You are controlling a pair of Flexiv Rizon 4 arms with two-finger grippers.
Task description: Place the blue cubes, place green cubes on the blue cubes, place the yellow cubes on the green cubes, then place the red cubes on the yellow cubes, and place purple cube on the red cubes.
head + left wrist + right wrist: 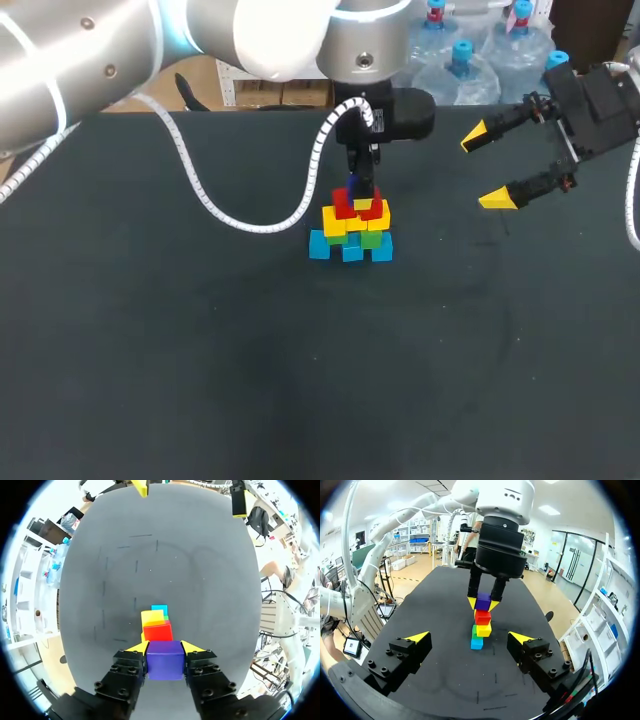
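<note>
A small pyramid of cubes stands mid-table: blue cubes (350, 248) at the base, green cubes (371, 239) on them, yellow cubes (337, 221) above, red cubes (347, 206) on top. My left gripper (361, 188) hangs straight over the stack, shut on the purple cube (164, 659), which sits just above or on the red cubes (158, 630). From the right wrist the purple cube (483, 601) shows between the left arm's yellow tips atop the stack. My right gripper (496, 165) hovers open and empty off to the stack's right; its own view shows it (470, 639) facing the stack.
The dark table (180, 340) carries nothing else. The left arm's white cable (215, 205) loops down over the table to the left of the stack.
</note>
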